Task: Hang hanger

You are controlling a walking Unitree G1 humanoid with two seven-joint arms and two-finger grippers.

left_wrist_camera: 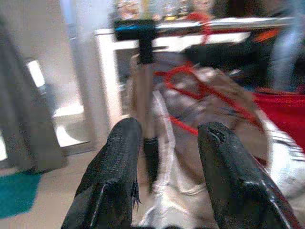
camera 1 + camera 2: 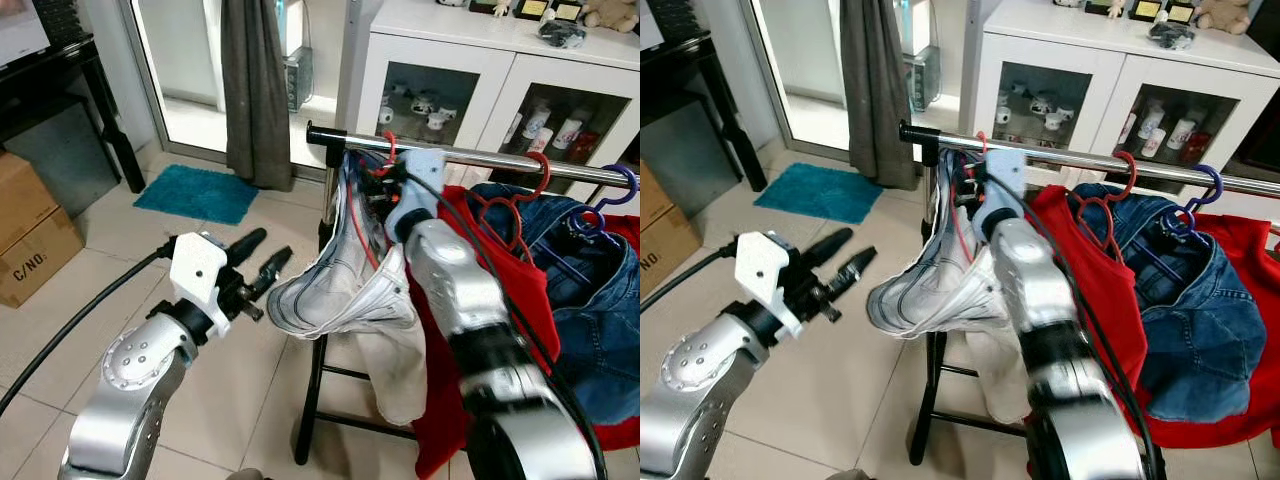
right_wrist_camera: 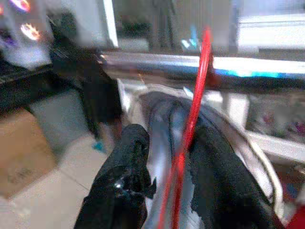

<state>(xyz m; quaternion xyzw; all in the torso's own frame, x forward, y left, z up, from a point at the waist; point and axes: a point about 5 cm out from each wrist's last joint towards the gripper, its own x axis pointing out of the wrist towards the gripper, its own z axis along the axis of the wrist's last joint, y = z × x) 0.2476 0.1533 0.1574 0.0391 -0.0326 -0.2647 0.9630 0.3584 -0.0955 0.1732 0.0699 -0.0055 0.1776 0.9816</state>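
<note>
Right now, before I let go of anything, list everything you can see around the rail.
Clothes rail: one, chrome bar on a black stand, straight ahead.
Red hanger: one, hook over the rail near its left end, carrying the white garment.
White garment: one, white with dark trim, draped below that hanger.
Other hangers: one red, one purple, further right on the rail.
Red garment: one, middle of the rail.
Jeans: blue, right end.
Cabinet: one, white with glass doors, behind the rail.
Mat: one, teal, on the floor, left.
Cardboard box: brown, far left.
Curtain: grey, by the door.
Left gripper: fingers open, left of the garment.
Right gripper: fingers either side of the red hanger's wire.
</note>
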